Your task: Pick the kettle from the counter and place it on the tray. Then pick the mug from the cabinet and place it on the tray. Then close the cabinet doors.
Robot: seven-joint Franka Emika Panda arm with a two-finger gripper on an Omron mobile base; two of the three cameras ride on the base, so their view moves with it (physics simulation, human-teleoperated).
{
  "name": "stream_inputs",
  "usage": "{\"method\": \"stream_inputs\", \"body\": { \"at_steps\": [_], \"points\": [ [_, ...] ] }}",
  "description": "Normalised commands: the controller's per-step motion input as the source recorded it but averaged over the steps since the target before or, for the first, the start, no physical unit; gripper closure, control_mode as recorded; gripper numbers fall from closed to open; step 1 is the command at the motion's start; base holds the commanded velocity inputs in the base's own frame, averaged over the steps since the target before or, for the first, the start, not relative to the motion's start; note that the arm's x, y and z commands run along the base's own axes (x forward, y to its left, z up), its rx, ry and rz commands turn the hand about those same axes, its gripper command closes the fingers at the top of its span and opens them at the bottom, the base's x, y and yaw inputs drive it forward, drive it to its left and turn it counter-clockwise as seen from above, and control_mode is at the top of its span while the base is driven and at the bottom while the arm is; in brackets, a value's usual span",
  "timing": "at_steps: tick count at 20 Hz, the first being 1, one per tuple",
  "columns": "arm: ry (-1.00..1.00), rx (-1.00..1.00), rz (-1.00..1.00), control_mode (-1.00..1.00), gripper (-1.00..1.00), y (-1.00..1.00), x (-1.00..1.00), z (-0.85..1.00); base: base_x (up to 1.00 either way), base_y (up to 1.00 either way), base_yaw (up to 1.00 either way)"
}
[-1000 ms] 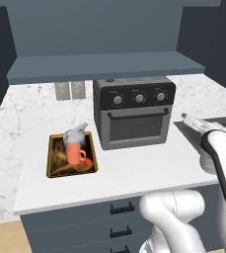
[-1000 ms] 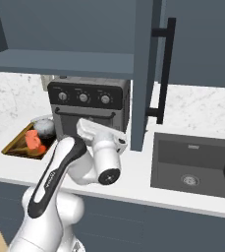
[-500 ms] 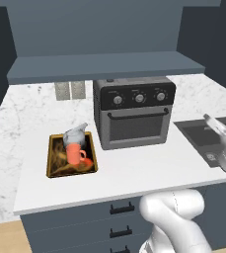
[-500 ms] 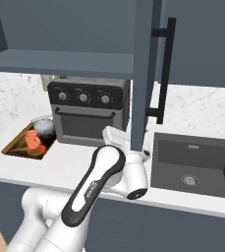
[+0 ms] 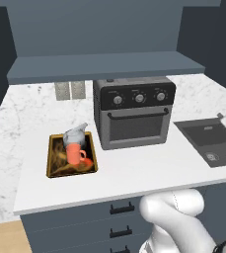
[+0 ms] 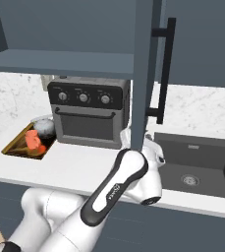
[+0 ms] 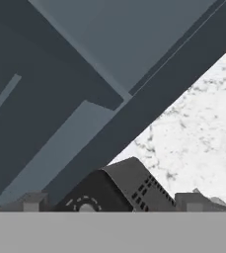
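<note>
Both kettle (image 5: 75,134) and mug (image 5: 75,153) upright on tray (image 5: 52,163).

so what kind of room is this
A kitchen, rendered rather than real: a black oven stands on a marble counter, a sink is set into it, and a dark wall cabinet hangs above with its door open.

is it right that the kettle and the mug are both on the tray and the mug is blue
Not quite: the mug is orange-red, not blue, as the left base view shows. The rest holds: it and the kettle both sit on the tray.
</note>
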Motion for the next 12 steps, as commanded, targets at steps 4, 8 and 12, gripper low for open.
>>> {"method": "stream_inputs", "body": {
  "at_steps": [4, 8, 12],
  "points": [
    [-0.02, 0.28, 0.00, -1.00, -1.00, -0.75, 0.00, -0.01, 0.00, 0.00, 0.00],
    [-0.07, 0.28, 0.00, -1.00, -1.00, -0.73, 0.00, 0.00, 0.00, 0.00, 0.00],
    [-0.08, 0.24, 0.00, -1.00, -1.00, -0.61, -0.03, 0.00, 0.00, 0.00, 0.00]
  ]
}}
